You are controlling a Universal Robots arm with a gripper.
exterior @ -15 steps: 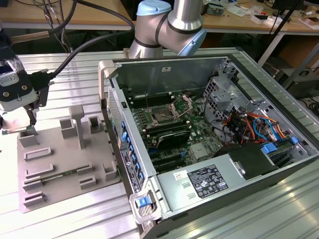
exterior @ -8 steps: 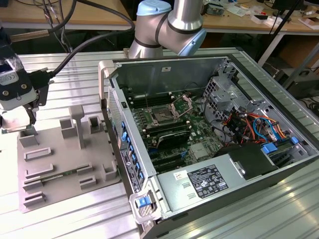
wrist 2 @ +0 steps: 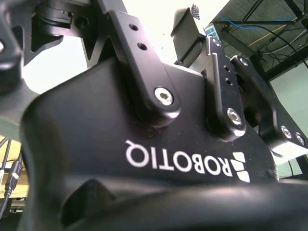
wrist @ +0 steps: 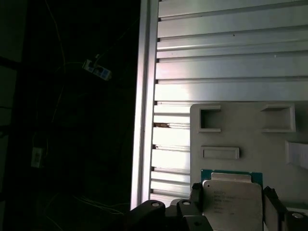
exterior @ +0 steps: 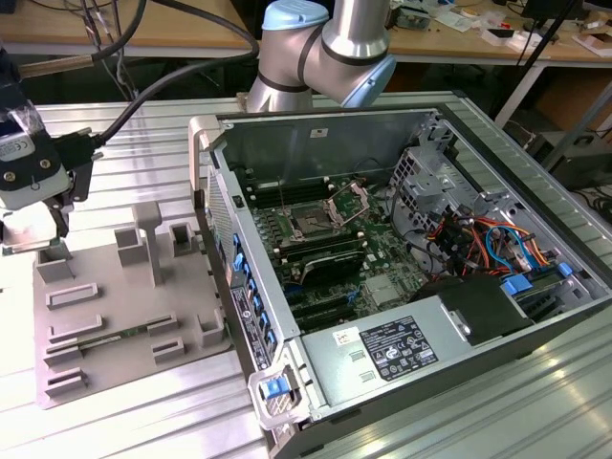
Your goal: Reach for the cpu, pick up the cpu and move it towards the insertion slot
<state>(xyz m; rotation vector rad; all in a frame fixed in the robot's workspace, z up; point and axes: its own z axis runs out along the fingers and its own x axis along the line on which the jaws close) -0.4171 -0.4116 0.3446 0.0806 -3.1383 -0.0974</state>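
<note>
In the first wrist view the cpu (wrist: 232, 195), a silvery square plate with a green rim, lies between my gripper's (wrist: 232, 204) two dark fingers (wrist: 196, 192), which sit against its opposite edges. It is over one end of the grey moulded tray (wrist: 250, 139). In the exterior view my gripper (exterior: 48, 234) is well above the tray's (exterior: 124, 306) far corner, on the exterior view's left. The insertion slot (exterior: 311, 226), a dark square socket with its silver frame hinged up, sits on the green board inside the open computer case (exterior: 402, 249). The cpu is lifted.
The tray carries several raised blocks and a post (exterior: 148, 239). The case's wall (exterior: 225, 229) stands between tray and socket. Cables (exterior: 478, 239) and a power supply (exterior: 392, 349) fill the case's right side. The ribbed aluminium table (wrist: 231, 53) ends at an edge (wrist: 147, 96).
</note>
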